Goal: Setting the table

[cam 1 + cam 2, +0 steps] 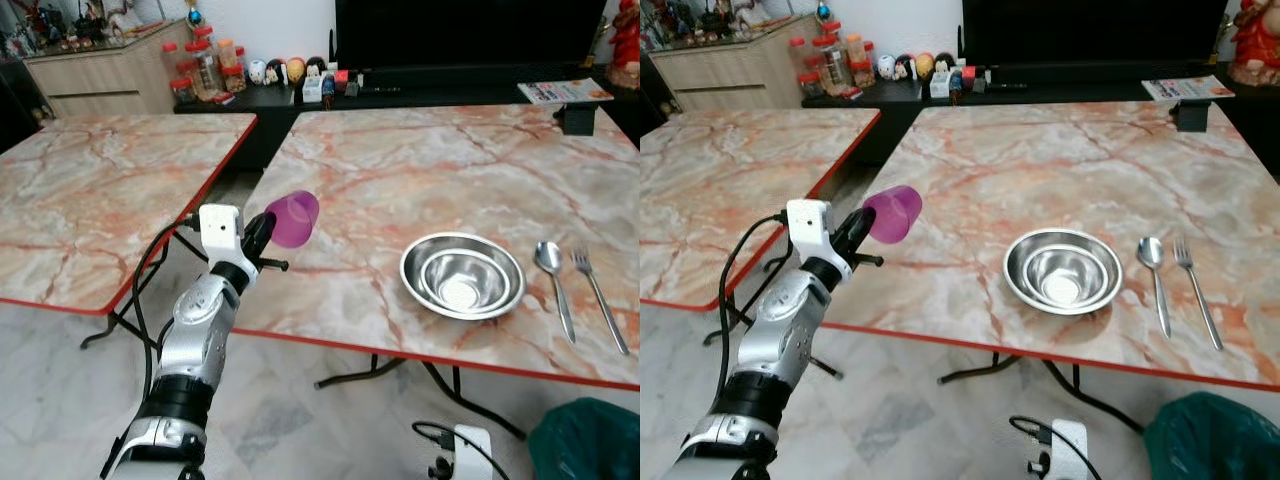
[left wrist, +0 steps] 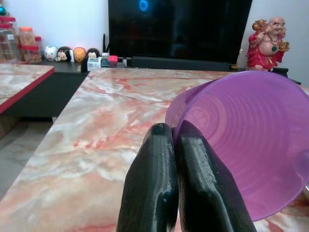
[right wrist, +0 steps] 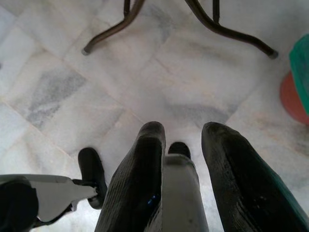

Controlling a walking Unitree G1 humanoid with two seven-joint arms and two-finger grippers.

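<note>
My left gripper (image 1: 263,230) is shut on the rim of a purple plastic cup (image 1: 294,218), held tipped on its side well above the near left edge of the marble table (image 1: 400,170). In the left wrist view the two fingers (image 2: 154,183) pinch the cup's wall (image 2: 241,140). A steel bowl (image 1: 463,275) sits on the table's near right part. To its right lie a spoon (image 1: 552,275) and a fork (image 1: 598,295), side by side. My right gripper (image 3: 181,140) hangs low over the floor, its fingers apart.
A second marble table (image 1: 100,190) stands to the left, with a narrow gap between the two. A green bin (image 1: 590,440) sits on the floor at the near right. Jars and figurines (image 1: 215,65) line a low black shelf behind, under a dark TV. Table legs (image 3: 231,34) cross the tiled floor.
</note>
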